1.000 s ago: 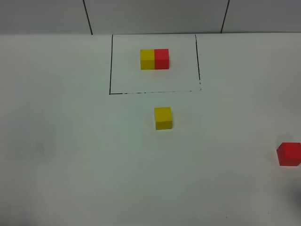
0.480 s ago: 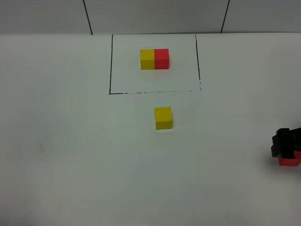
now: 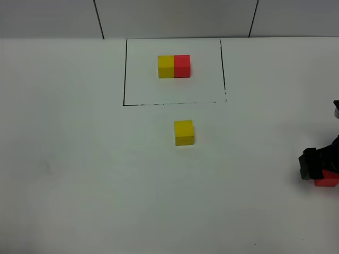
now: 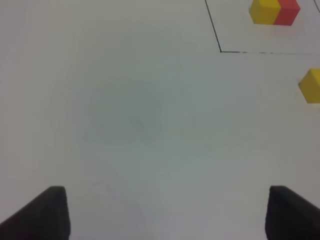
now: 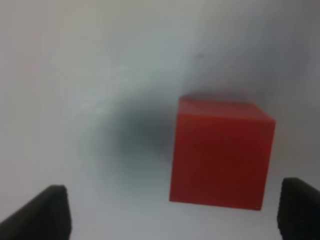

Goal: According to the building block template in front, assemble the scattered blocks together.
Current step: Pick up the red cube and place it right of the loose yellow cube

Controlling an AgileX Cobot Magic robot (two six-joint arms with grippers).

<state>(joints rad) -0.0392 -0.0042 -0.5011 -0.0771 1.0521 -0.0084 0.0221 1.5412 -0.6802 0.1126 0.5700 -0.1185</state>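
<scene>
Red block [image 5: 220,152] sits far right on the surface [image 3: 79,185], beneath the right fingers [image 5: 50,215], spread wide and empty. Looks light, rigid, smooth-sided; I'd pinch two opposite flat faces, centred

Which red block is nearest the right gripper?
The loose red block, partly hidden under the right gripper. The other red block is joined to a yellow block inside the outlined box.

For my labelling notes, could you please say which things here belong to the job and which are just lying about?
Job: yellow-and-red block template; loose yellow cube; loose red cube.
Lying about: nothing; only black outline on white table.
</scene>
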